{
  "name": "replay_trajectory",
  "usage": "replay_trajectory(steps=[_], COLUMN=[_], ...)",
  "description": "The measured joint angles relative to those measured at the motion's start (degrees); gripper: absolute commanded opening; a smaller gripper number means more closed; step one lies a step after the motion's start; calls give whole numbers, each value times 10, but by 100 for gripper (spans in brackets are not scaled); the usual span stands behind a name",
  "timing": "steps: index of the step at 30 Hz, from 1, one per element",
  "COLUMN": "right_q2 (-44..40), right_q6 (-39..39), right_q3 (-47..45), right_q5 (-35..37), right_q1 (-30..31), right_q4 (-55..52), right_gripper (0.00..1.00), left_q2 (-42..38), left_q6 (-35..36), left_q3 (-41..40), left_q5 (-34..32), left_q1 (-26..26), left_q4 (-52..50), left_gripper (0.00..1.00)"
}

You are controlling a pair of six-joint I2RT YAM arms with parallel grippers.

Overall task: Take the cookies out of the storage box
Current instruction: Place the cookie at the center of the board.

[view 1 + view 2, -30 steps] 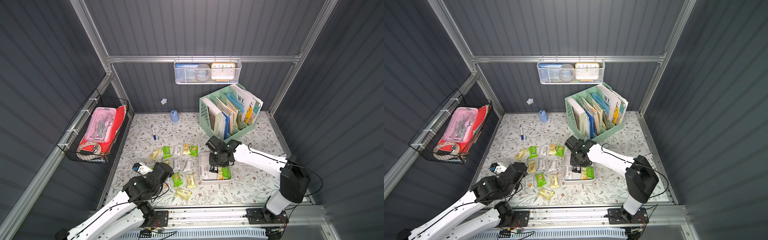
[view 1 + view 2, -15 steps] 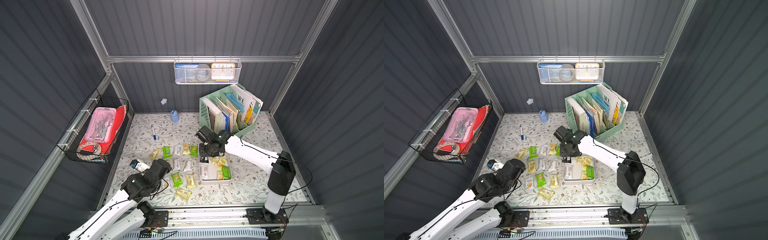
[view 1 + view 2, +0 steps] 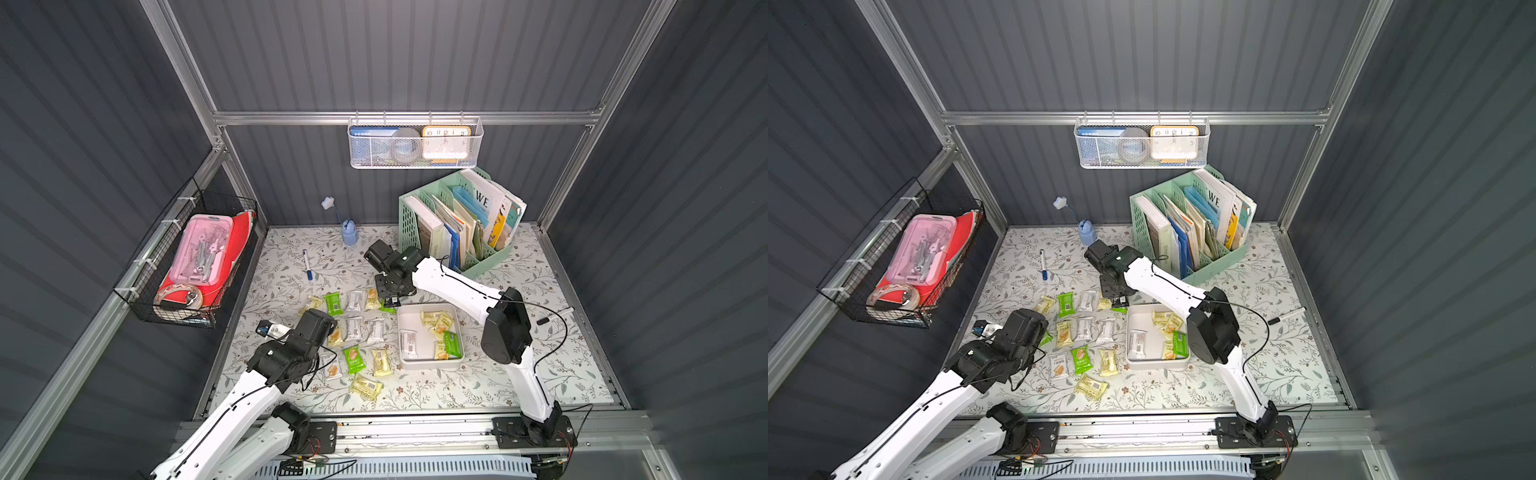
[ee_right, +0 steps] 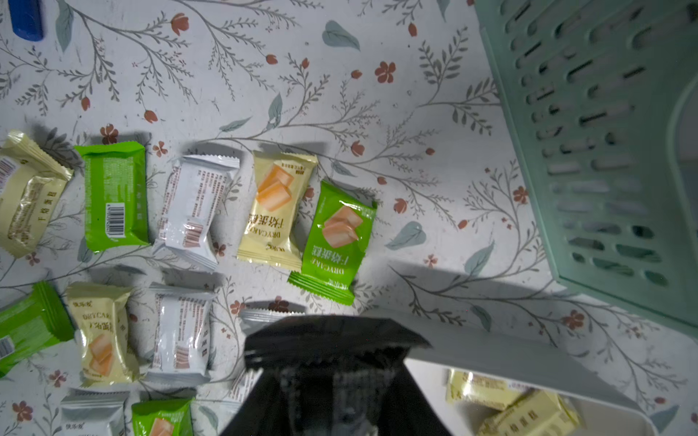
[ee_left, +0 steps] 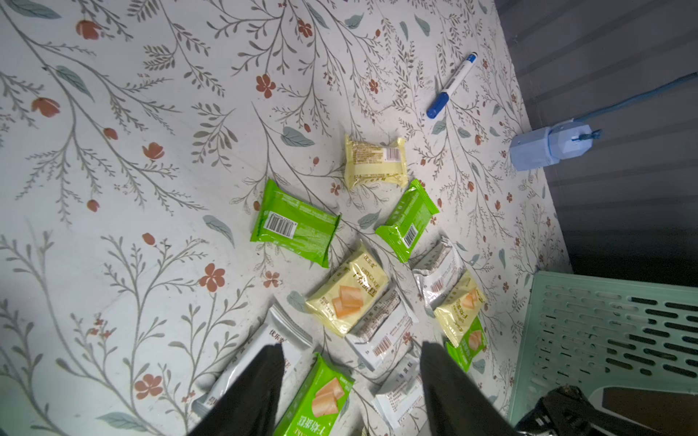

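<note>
The white storage box (image 3: 428, 365) sits right of the table's centre and holds several cookies (image 3: 441, 325) in yellow, green and white wrappers. Many more cookies (image 3: 353, 360) lie in rows on the floral table to its left. My right gripper (image 3: 390, 300) hangs just outside the box's far left corner, shut on a black cookie packet (image 4: 332, 336), whose flat end sticks out past the fingers. The box rim (image 4: 491, 353) lies right beside it. My left gripper (image 5: 350, 347) is open with nothing between its fingers, above a green packet (image 5: 321, 396) and white packets at the near left.
A mint-green file organizer (image 3: 457, 232) full of books stands behind the right arm. A blue-capped marker (image 3: 306, 265) and a small blue holder (image 3: 350, 232) lie at the back. A black pen (image 3: 552, 316) lies far right. A black wire basket (image 3: 191, 266) hangs on the left wall.
My right arm has carried the black packet from over the box back and left, past its far left corner. The left arm has drawn back slightly.
</note>
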Motion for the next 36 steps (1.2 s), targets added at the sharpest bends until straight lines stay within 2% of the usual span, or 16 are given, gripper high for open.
replay_trajectory(steps=[8,26,36], right_q2=[91,187,203], right_q6=[-34,-46,-47], right_q3=[130,162,162], right_q5=[1,0,-2], right_q1=[-27,-71,-75], right_q4=[1,104,107], right_gripper=[36,37,52], left_q2=[10,3,2], left_q6=[-4,-6,6], left_q3=[-19,-17,-14], left_q5=[3,-51,-53], left_q1=[9,9,11], left_q4=[6,-4,-10], left_gripper=[63,65,69])
